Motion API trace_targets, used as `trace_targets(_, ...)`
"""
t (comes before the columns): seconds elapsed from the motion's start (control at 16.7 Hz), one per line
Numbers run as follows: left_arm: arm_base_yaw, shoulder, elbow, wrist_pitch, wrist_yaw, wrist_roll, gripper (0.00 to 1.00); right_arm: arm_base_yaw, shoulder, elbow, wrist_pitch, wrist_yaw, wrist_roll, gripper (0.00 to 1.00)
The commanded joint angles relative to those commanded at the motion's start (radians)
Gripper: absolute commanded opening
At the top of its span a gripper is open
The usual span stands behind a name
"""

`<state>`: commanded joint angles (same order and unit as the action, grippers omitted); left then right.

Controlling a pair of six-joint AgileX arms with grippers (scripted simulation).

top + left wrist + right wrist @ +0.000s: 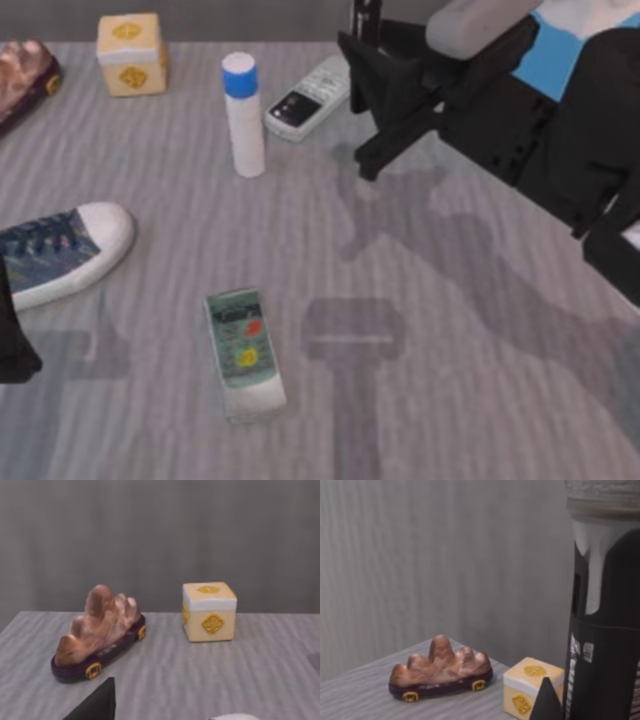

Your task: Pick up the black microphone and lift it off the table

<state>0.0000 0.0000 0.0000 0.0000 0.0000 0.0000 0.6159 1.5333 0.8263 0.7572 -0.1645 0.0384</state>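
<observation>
The black microphone (pixel 605 630) stands upright close to the right wrist camera, black handle below and silver-grey mesh head on top. My right gripper (pixel 362 100) is shut on it at the back right, raised above the table (pixel 450 300), where its shadow falls. One dark fingertip (pixel 546 700) shows beside the handle; the other is hidden. In the top view only a black stub of the microphone (pixel 365 18) shows at the frame's upper edge. My left gripper (pixel 15 350) is parked at the table's left edge, open, one fingertip (pixel 97 705) in view.
A grey-white remote (pixel 308 98) lies just left of the right gripper, beside an upright white bottle with a blue cap (pixel 243 115). A yellow box (pixel 131 53) and a rock ornament on a dark base with gold buckles stand back left. A sneaker (pixel 60 250) lies left, a green-white remote (pixel 243 350) lies centre front.
</observation>
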Motion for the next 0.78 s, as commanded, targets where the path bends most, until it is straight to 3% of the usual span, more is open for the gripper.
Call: trace_targets(0.78,-0.001,0.002,0.002,0.001,0.001,0.000,1.00,0.011,-0.011,-0.005,-0.002,0.011,0.001,0.00)
